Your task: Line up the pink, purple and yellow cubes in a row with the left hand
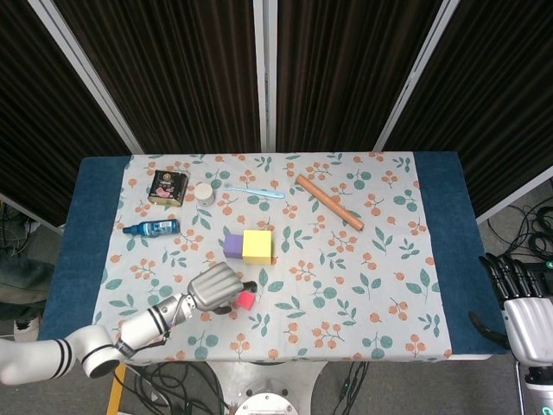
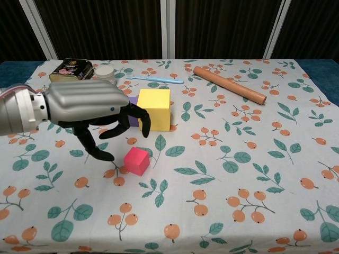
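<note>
I hold my left hand (image 2: 90, 114) just above the cloth, fingers spread and curled downward with nothing in them, close beside the pink cube (image 2: 137, 161) and not touching it as far as I can tell. I judge the step in hand to be the reach for the pink cube, the last one out of line. The yellow cube (image 2: 154, 109) sits beyond the pink cube, towards the curtains, with the purple cube (image 1: 232, 245) touching its side, half hidden behind my hand in the chest view. Next I must close around the pink cube and carry it up beside the yellow cube's free side, level with the pair. My right hand (image 1: 527, 309) hangs open, well apart from the pink cube, off the table edge.
</note>
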`<action>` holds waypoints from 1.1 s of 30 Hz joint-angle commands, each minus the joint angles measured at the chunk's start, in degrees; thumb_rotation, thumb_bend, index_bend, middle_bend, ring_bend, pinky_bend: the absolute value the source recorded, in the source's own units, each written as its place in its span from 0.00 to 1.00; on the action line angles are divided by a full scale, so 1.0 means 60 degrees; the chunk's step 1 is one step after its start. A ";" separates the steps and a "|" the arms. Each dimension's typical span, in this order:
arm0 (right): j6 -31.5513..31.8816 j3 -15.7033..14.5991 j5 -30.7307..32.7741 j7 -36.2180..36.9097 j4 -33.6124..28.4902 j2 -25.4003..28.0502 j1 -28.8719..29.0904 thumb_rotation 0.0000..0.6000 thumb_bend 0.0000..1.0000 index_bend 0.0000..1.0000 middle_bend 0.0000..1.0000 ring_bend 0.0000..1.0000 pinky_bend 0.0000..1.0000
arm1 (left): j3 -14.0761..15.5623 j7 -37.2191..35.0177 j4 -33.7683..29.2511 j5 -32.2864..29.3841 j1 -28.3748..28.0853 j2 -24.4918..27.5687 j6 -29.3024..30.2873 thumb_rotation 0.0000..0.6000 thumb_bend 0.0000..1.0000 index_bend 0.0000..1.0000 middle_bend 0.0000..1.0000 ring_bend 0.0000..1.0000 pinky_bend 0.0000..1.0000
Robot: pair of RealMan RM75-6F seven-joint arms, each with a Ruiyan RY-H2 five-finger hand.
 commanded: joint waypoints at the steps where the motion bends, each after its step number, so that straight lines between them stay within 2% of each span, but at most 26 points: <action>1: -0.0015 0.0006 0.0007 0.0029 0.0022 -0.0011 0.0007 1.00 0.16 0.00 0.04 0.00 0.07 | -0.0145 0.0255 0.0019 -0.0648 -0.0088 -0.0320 -0.0437 1.00 0.24 0.38 0.90 0.91 1.00; 8: -0.0085 0.0028 0.0079 0.0155 0.0125 -0.0013 0.0026 1.00 0.16 0.00 0.04 0.00 0.07 | -0.0324 0.0600 -0.0051 -0.1821 -0.0062 -0.0698 -0.0853 1.00 0.24 0.40 0.91 0.93 1.00; 17: -0.0176 0.0063 0.0124 0.0245 0.0204 -0.0026 0.0082 1.00 0.16 0.00 0.04 0.00 0.07 | -0.0513 0.0805 0.0214 -0.2825 -0.0080 -0.1125 -0.1035 1.00 0.24 0.42 0.91 0.93 1.00; 27: -0.0207 0.0080 0.0154 0.0259 0.0195 -0.0009 0.0097 1.00 0.16 0.00 0.04 0.00 0.07 | -0.0514 0.1074 0.0412 -0.3406 0.0002 -0.1469 -0.0901 1.00 0.25 0.47 0.93 0.94 1.00; 33: -0.0242 0.0088 0.0144 0.0243 0.0174 -0.0008 0.0124 1.00 0.16 0.00 0.04 0.00 0.07 | -0.0519 0.1019 0.0548 -0.3520 0.0239 -0.1672 -0.0472 1.00 0.26 0.55 0.95 0.95 1.00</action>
